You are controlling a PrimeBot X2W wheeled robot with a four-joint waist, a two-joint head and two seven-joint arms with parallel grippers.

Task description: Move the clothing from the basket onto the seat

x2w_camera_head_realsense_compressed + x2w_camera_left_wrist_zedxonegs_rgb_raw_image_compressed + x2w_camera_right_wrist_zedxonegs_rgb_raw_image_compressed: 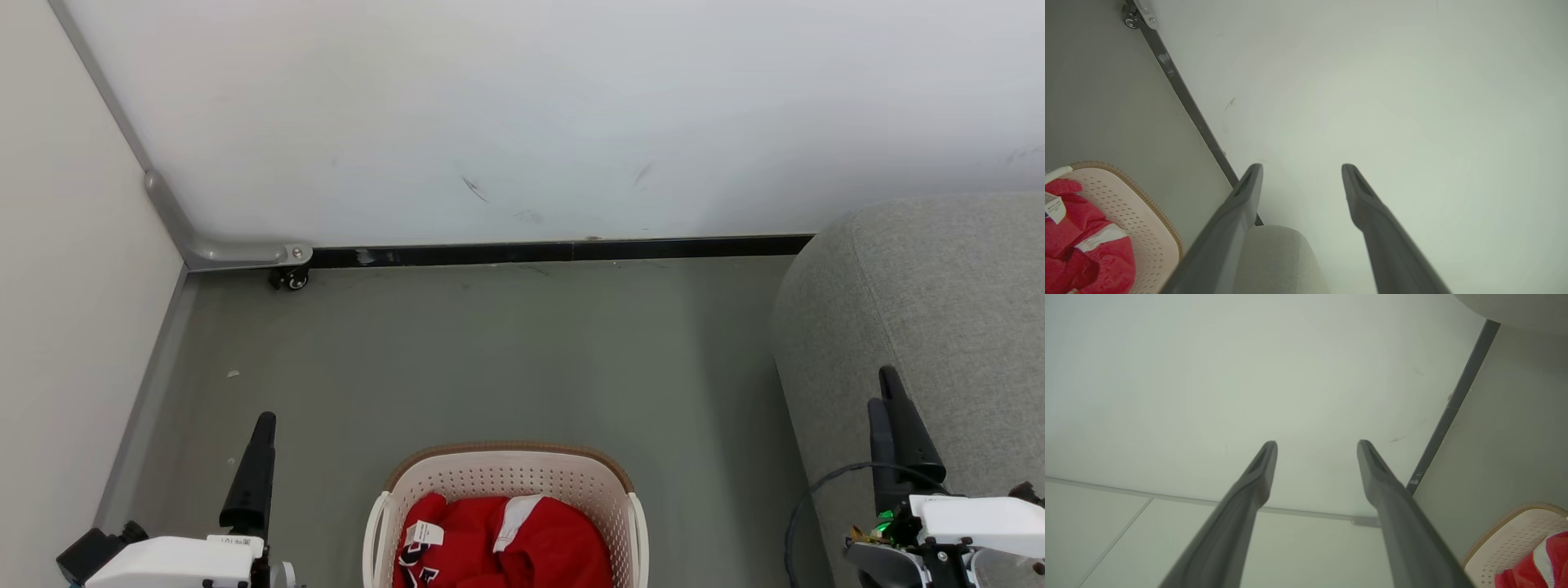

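Note:
The cream basket [506, 472] with a brown rim stands on the grey floor at the bottom middle of the head view. Red clothing [506, 543] with white trim and a white tag fills it. The grey seat [939, 310] rises at the right. My left gripper [260, 433] hangs left of the basket, and my right gripper [890, 400] is in front of the seat; both are above the floor. In the left wrist view, my left gripper [1302, 169] is open and empty, with the basket [1147, 228] and clothing [1086, 253] at lower left. My right gripper [1316, 446] is open and empty too.
A white wall runs across the back with a dark baseboard [555, 251]. Another pale wall closes the left side, with a small caster [291, 278] at the corner. Open grey floor [490, 351] lies between the basket and the back wall.

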